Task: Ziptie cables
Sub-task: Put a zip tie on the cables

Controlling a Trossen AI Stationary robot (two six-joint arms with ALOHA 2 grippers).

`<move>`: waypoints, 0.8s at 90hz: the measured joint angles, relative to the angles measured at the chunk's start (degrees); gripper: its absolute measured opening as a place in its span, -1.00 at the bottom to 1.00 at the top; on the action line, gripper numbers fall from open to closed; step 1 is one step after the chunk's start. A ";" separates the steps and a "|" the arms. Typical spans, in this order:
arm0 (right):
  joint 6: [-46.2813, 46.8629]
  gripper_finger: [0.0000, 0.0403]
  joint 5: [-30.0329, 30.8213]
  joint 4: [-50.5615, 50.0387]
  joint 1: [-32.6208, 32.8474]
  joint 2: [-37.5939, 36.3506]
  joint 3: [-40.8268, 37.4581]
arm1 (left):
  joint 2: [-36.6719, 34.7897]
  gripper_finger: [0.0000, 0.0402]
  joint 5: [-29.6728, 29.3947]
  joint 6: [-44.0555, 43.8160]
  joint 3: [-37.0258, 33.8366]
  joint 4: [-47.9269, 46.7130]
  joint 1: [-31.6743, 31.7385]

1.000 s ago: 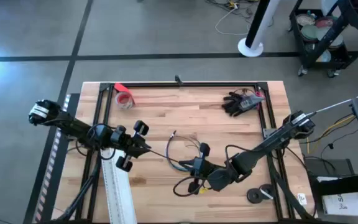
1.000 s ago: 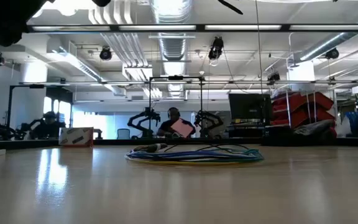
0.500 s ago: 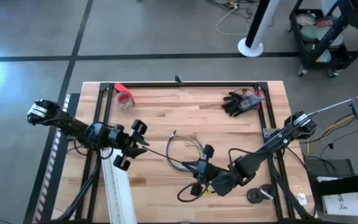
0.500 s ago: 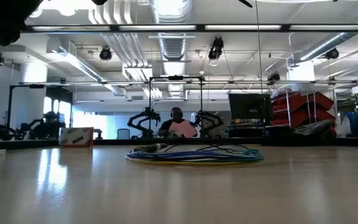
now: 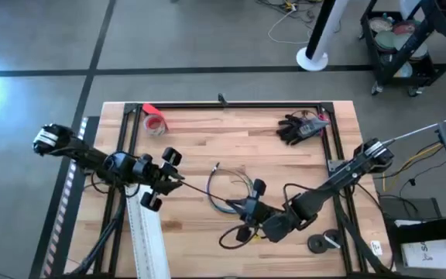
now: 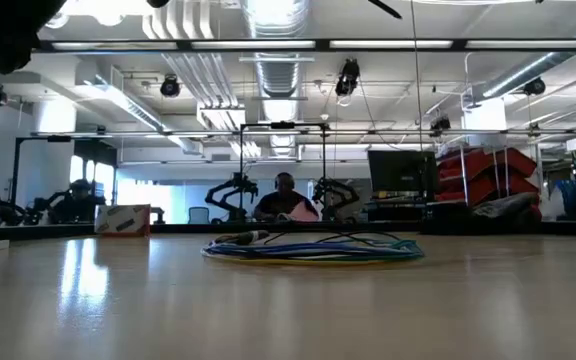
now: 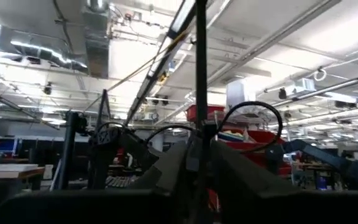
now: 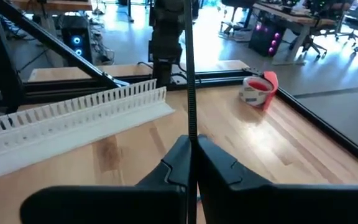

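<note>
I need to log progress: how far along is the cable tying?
Done: the cables lie coiled on the table. In hand: a thin dark tie runs taut between the left gripper and the right gripper, both shut on it. Left: no closed loop around the coil shows yet.

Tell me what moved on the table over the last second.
The right claw, pinching a thin black zip tie, pulled back toward the table's front edge, then eased slightly. The left claw at the tie's other end barely shifted. The cables, tape roll and black glove stayed put.
</note>
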 joint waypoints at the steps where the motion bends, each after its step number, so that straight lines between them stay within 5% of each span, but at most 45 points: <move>1: 0.05 -0.99 0.00 0.00 -0.01 0.00 0.00 | 0.00 -0.69 -0.03 0.03 0.00 0.00 0.00; 72: 0.79 -0.99 -0.02 0.02 -1.68 0.00 0.00 | 0.00 -0.70 -2.29 1.86 0.27 1.55 0.00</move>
